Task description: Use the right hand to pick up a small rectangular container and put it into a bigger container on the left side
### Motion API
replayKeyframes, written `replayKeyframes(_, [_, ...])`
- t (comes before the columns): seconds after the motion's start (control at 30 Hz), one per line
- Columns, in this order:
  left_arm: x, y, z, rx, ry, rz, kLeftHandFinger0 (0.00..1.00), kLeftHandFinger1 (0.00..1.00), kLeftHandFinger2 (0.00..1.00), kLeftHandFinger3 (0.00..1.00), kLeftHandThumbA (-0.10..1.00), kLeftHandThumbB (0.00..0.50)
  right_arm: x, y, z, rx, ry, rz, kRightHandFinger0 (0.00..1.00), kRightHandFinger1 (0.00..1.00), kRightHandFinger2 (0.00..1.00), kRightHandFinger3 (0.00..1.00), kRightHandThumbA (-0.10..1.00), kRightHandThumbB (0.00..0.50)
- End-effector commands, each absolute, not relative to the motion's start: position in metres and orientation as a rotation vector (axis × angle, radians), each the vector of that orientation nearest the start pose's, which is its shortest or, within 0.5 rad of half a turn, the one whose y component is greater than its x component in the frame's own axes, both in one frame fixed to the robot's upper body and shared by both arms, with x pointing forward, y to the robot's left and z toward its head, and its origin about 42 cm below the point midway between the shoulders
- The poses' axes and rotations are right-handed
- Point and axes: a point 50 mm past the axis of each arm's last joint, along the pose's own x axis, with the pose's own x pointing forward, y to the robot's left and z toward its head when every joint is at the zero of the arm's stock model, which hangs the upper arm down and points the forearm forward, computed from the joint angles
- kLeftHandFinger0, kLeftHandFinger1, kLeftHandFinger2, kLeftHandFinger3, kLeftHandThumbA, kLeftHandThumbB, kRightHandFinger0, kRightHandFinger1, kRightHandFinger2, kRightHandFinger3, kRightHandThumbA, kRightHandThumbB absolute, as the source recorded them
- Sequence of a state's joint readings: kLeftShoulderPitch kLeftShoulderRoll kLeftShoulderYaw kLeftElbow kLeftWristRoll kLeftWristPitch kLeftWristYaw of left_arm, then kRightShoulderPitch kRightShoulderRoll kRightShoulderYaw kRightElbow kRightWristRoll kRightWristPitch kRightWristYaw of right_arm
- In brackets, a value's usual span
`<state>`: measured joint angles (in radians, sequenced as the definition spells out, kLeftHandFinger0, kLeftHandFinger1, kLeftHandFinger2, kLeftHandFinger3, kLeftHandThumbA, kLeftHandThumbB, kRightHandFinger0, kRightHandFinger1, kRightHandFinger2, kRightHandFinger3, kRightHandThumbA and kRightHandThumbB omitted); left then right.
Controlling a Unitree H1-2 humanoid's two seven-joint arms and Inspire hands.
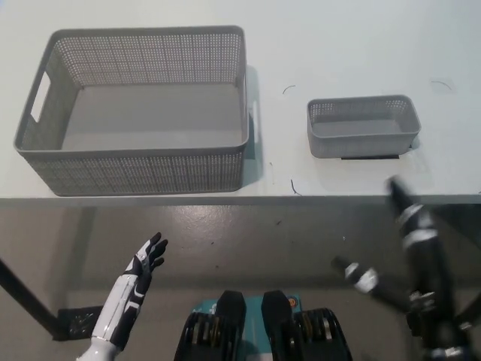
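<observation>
My left hand point(146, 259) is dark at the fingers, which carry pale patches, and joins a smooth white forearm shell with a few black seams. My right hand point(394, 233) and arm are black throughout, slim and rod-like, broken by bright silver-white rings and bands along their length; the picture blurs them.

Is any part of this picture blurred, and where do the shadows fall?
Head view: the right hand is smeared by motion blur; both baskets stay sharp. The big basket casts a soft shadow to its right, the small basket a faint one at its right.
</observation>
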<state>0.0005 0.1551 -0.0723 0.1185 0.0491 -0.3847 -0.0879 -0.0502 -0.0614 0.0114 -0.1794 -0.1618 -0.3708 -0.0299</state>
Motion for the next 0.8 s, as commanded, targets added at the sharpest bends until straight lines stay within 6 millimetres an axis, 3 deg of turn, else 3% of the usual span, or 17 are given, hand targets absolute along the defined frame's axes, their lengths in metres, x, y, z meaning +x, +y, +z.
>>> replayKeyframes(0.0, [0.286,0.24,0.111,0.192,-0.355,-0.223,1.0,1.0,1.0,1.0,1.0,0.306,0.293,-0.248,0.253,-0.322,-0.803,-0.069,1.0,1.0,1.0,1.0,1.0,0.129])
replayKeyframes(0.13, [0.289,0.244,0.115,0.187,-0.356,-0.211,1.0,1.0,1.0,1.0,1.0,0.314,0.308,-0.29,0.323,-0.431,-0.844,-0.13,1.0,1.0,1.0,1.0,1.0,0.25])
replayKeyframes(0.17, [0.29,0.244,0.115,0.187,-0.358,-0.209,1.0,1.0,1.0,1.0,1.0,0.313,0.31,-0.294,0.33,-0.445,-0.837,-0.134,1.0,1.0,1.0,1.0,1.0,0.258])
replayKeyframes(0.23, [0.29,0.245,0.116,0.189,-0.359,-0.209,1.0,1.0,1.0,1.0,1.0,0.318,0.318,-0.309,0.357,-0.524,-0.811,-0.13,1.0,1.0,1.0,1.0,1.0,0.329])
replayKeyframes(0.3, [0.291,0.246,0.117,0.19,-0.362,-0.207,1.0,1.0,1.0,1.0,1.0,0.304,0.329,-0.32,0.399,-0.694,-0.754,-0.12,1.0,1.0,1.0,1.0,1.0,0.362])
replayKeyframes(0.4, [0.293,0.249,0.116,0.186,-0.362,-0.205,1.0,1.0,1.0,1.0,1.0,0.316,0.349,-0.318,0.457,-0.896,-0.713,-0.044,1.0,1.0,1.0,1.0,1.0,0.331])
replayKeyframes(0.5, [0.291,0.249,0.114,0.185,-0.359,-0.203,1.0,1.0,1.0,1.0,1.0,0.317,0.373,-0.31,0.493,-0.984,-0.621,0.064,1.0,1.0,1.0,1.0,1.0,0.278])
replayKeyframes(0.63, [0.293,0.247,0.113,0.192,-0.366,-0.207,1.0,1.0,1.0,1.0,1.0,0.293,0.421,-0.298,0.528,-1.142,-0.473,0.193,1.0,1.0,1.0,1.0,1.0,0.297])
replayKeyframes(0.7, [0.292,0.245,0.113,0.201,-0.372,-0.208,1.0,1.0,1.0,1.0,1.0,0.297,0.454,-0.284,0.542,-1.222,-0.36,0.24,1.0,1.0,1.0,1.0,1.0,0.351])
replayKeyframes(0.77, [0.291,0.245,0.112,0.203,-0.371,-0.205,1.0,1.0,1.0,1.0,1.0,0.301,0.472,-0.276,0.545,-1.247,-0.296,0.264,1.0,1.0,1.0,1.0,1.0,0.39])
